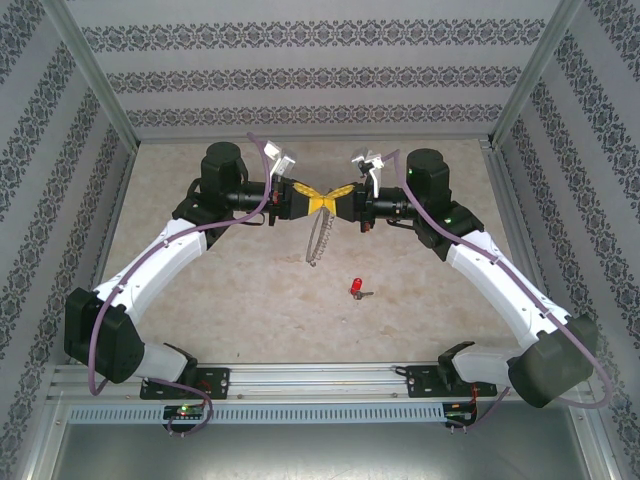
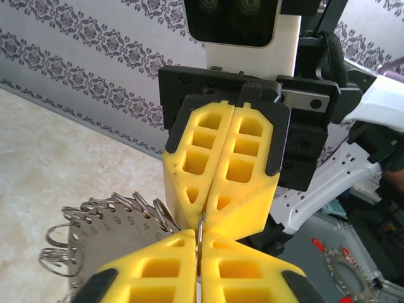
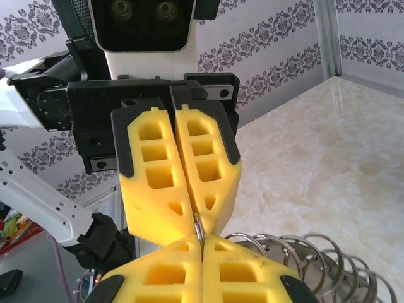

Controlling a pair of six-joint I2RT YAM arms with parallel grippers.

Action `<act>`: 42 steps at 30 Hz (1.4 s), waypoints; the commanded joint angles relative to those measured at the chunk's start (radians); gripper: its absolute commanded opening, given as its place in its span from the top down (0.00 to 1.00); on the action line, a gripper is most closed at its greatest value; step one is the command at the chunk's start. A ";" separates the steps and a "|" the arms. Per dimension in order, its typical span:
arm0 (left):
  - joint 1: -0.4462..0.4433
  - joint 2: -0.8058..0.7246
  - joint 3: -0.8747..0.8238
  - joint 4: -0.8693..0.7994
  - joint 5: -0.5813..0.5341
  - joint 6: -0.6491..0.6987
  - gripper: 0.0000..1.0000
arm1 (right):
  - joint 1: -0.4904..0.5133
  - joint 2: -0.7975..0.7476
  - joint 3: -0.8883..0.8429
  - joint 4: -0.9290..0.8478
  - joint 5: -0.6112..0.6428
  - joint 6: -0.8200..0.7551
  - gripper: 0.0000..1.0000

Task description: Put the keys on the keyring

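Keyring (image 1: 318, 240) hangs mid-air, left gripper (image 1: 316, 202) and right gripper (image 1: 334, 197) both clamped on its wire. Next: free one, fetch key (image 1: 355, 289) off table (image 1: 200, 300).

**Tally of the desk: two of most things, one of the rest**

Two arms, one on each side. Two end effectors: the left end effector (image 1: 312, 198) and the right end effector (image 1: 340, 196). Four yellow fingers (image 2: 158, 271) in all, two on each end effector. One keyring (image 1: 320, 238), a flat metal plate with small wire rings round its edge. One key (image 1: 355, 289), red-headed. The small silvery pieces (image 2: 95, 218) strung round the plate are many; they overlap too much to count exactly. One desk (image 1: 250, 300) carries the lot.
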 commanded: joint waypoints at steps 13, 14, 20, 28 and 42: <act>-0.013 -0.030 0.015 -0.023 -0.074 0.055 1.00 | -0.062 -0.044 -0.004 0.021 0.091 0.076 0.51; -0.013 -0.032 0.016 -0.038 -0.081 0.069 1.00 | -0.073 -0.059 -0.017 0.009 0.116 0.091 0.49; -0.012 -0.049 -0.004 -0.074 -0.129 0.110 1.00 | -0.131 -0.107 -0.143 -0.074 0.246 0.183 0.46; -0.013 -0.095 -0.034 -0.141 -0.195 0.188 1.00 | -0.126 -0.048 -0.329 -0.220 0.421 0.212 0.54; -0.013 -0.139 -0.053 -0.185 -0.216 0.230 1.00 | 0.093 0.205 -0.402 -0.279 0.595 0.170 0.60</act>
